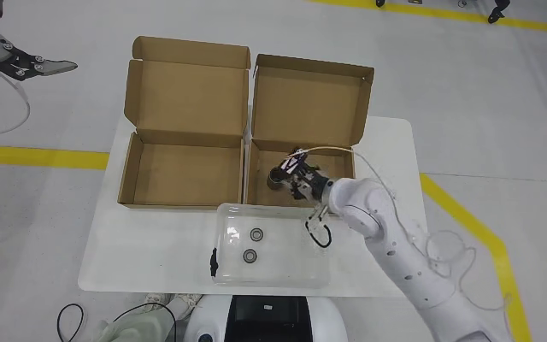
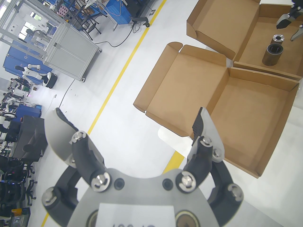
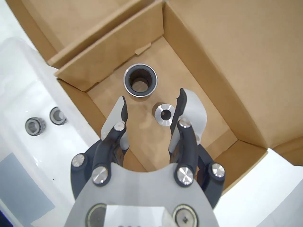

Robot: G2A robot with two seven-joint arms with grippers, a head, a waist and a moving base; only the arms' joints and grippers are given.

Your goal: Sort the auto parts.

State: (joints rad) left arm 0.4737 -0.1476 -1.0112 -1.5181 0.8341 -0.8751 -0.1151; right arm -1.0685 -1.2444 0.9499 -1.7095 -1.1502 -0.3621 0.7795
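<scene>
My right gripper (image 3: 151,96) hangs part open above the right cardboard box (image 3: 213,55). A small silver bushing (image 3: 165,114) stands on the box floor, well below the fingers, free of the jaws. A larger dark sleeve (image 3: 140,80) stands upright next to the bushing. From above, the right gripper (image 1: 295,167) covers part of these parts; the sleeve (image 1: 276,177) shows beside it. Two bearings (image 1: 255,232) (image 1: 250,255) lie in the clear bin (image 1: 282,280). My left gripper (image 2: 130,114) is open with nothing in it, out over the floor beyond the table's left side (image 1: 47,65).
The left cardboard box (image 1: 184,175) holds nothing, and its lid stands open at the back. Both boxes sit side by side on the white table (image 1: 385,171), with the clear bin in front of them. A yellow floor line (image 1: 51,157) runs past the table.
</scene>
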